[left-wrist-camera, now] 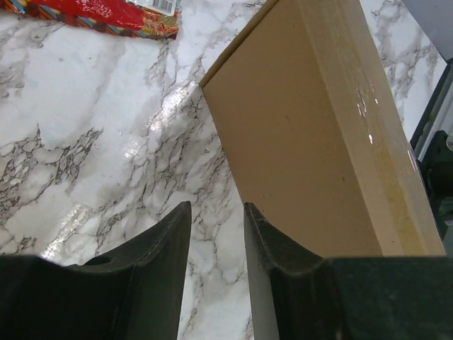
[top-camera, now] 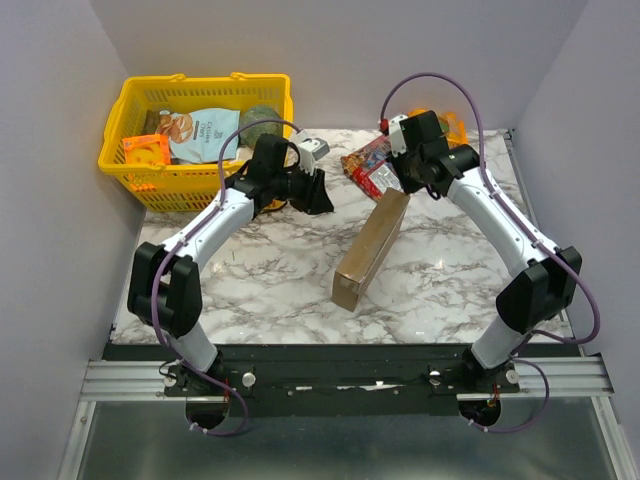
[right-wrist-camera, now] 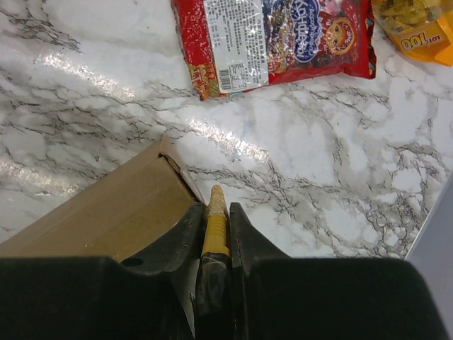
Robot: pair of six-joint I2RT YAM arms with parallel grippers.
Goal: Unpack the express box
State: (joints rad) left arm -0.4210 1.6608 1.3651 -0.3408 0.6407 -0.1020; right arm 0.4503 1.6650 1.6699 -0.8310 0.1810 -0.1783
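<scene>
At the far end of the express box, the right fingers hold a slim yellow thing; the box stands on edge on the marble worktop.
The box runs diagonally across the middle of the worktop, with those fingers closed tight on the yellow thing beside its end. The left fingers hang just beside its broad face, parted, with nothing between them. A red snack packet and an orange packet lie beyond, and a yellow basket of goods sits at the far left.
</scene>
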